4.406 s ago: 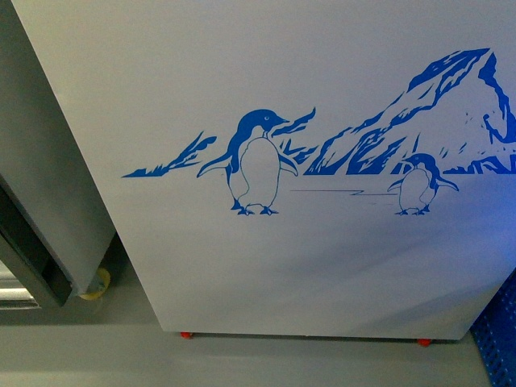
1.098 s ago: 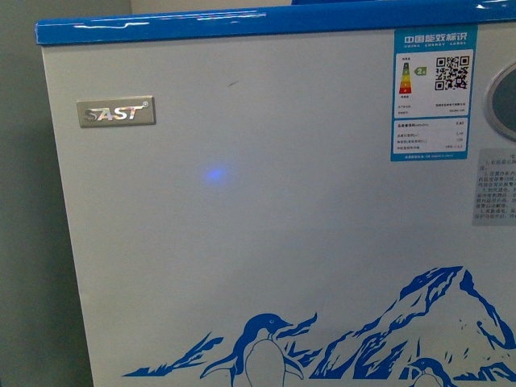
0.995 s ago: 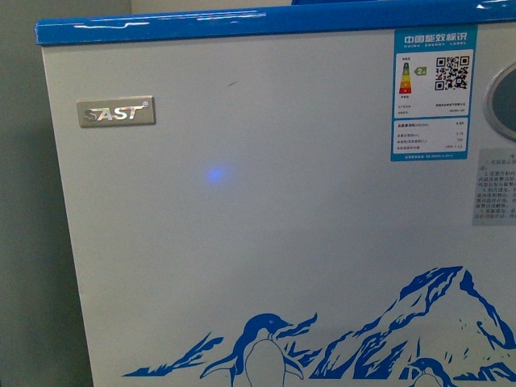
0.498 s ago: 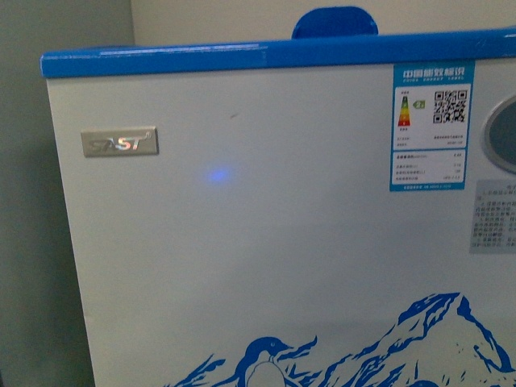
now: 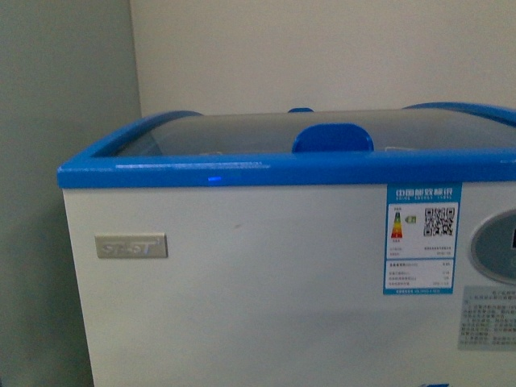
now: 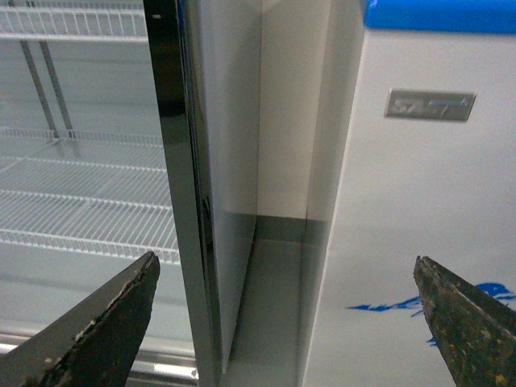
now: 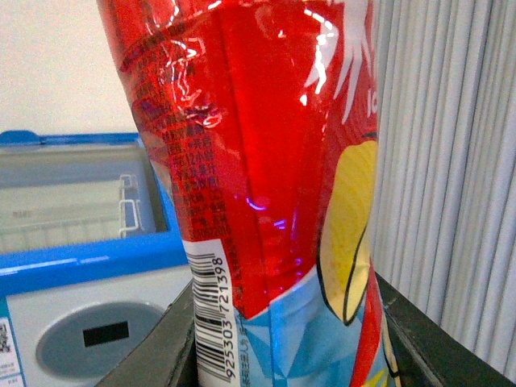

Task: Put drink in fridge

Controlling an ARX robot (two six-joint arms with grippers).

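The fridge fills the front view: a white chest with a blue top rim, a curved glass lid and a blue lid handle; the lid looks shut. No arm shows in that view. The drink bottle, with a red wrapper, a barcode and light-blue lower label, stands upright in my right gripper, which is shut on its lower part. Behind it are the fridge's rim and lid. My left gripper is open and empty, facing the fridge's left front corner.
A tall grey cooler with white wire shelves stands left of the fridge, with a narrow gap between them. A ribbed white surface is close beside the bottle. A pale wall rises behind the fridge.
The front view has climbed up the fridge's front: from the penguin picture and red feet, past the badge and energy label, to the blue rim and glass lid.
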